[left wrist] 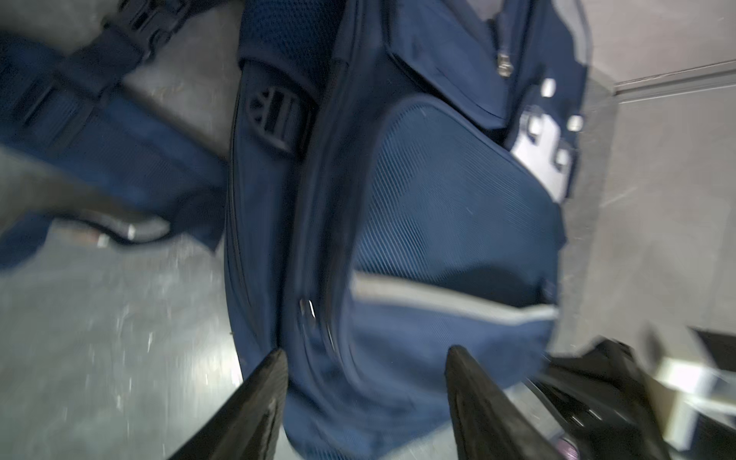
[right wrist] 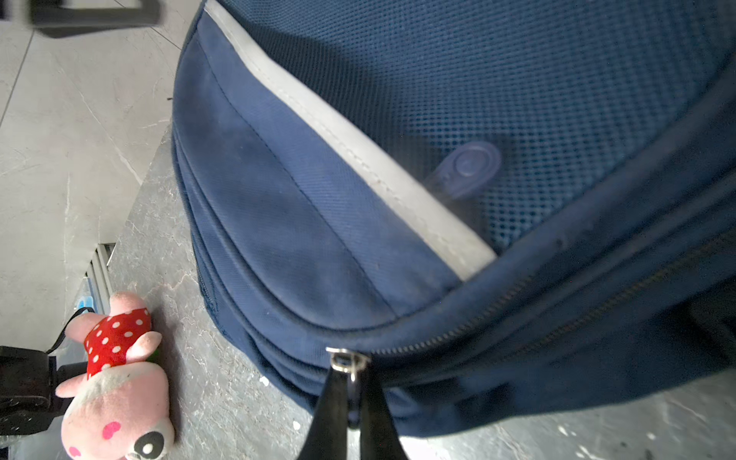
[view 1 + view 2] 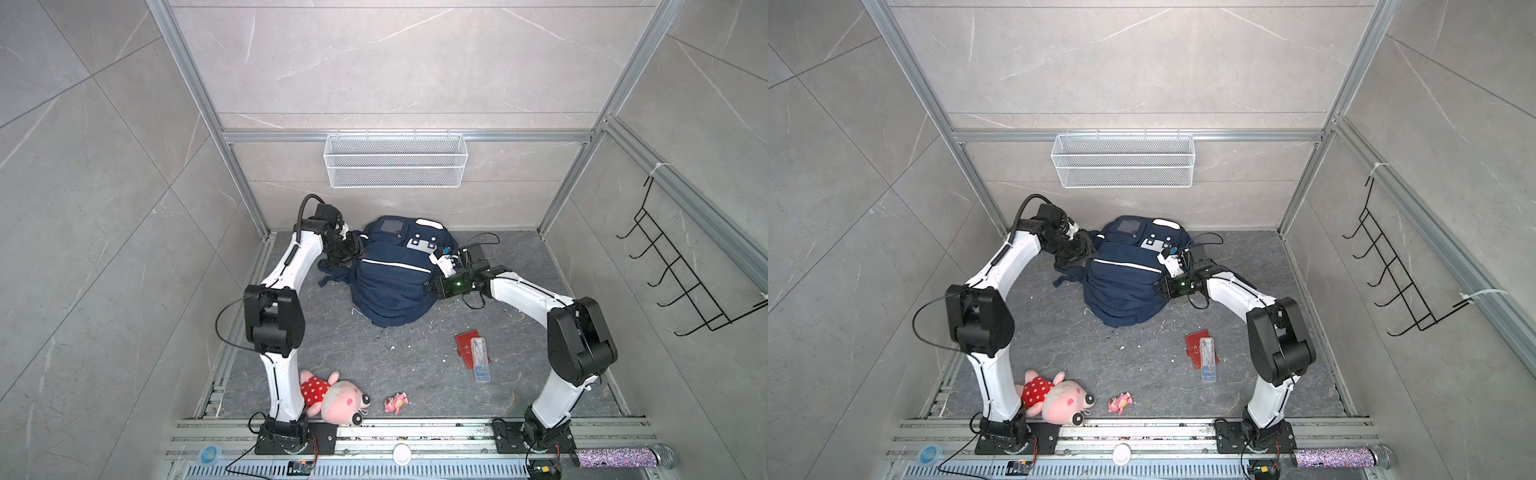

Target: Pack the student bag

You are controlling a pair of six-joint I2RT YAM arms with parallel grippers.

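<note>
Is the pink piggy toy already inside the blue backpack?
No, the pink plush toy lies out on the floor, well apart from the student bag.

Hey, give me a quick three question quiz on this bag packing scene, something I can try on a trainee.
1. True or false: the right gripper is shut on a zipper pull of the student bag.
2. The clear case lies: A) on the red wallet, B) inside the bag, C) in the right gripper.
3. Fill in: the left gripper has its jaws ____.
Key: 1 true; 2 A; 3 open.
</note>
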